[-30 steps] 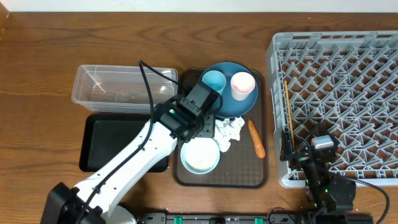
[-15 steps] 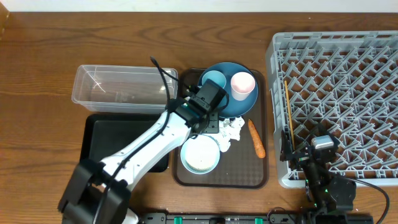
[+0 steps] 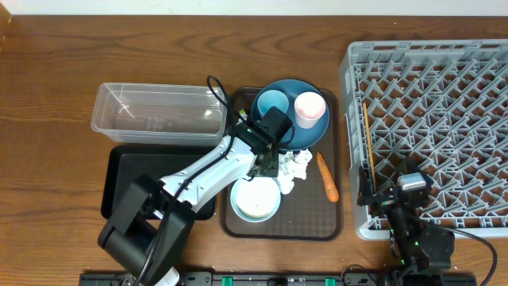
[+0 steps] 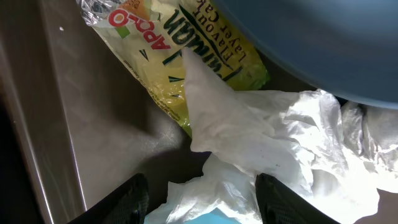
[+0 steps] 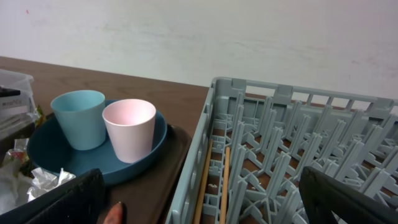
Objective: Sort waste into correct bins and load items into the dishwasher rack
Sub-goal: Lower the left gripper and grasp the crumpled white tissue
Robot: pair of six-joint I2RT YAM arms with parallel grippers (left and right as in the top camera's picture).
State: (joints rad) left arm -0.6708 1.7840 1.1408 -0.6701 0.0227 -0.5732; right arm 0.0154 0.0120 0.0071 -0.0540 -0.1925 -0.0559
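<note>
A flat brown serving tray [image 3: 333, 226] sits on the wooden tabletop [image 3: 63, 63]; thin wooden sticks [image 3: 367, 151] lie to its right.

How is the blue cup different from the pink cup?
The light blue cup is a pale sky colour, while the pink cup is soft pink. The light blue cup sits on the side nearer the clear tub. The pink cup sits nearer the dishwasher rack. Both stand upright, mouths up, side by side on the dark blue plate, and look about the same size.

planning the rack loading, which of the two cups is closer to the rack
The pink cup; on the plate it stands between the light blue cup and the rack.
</note>
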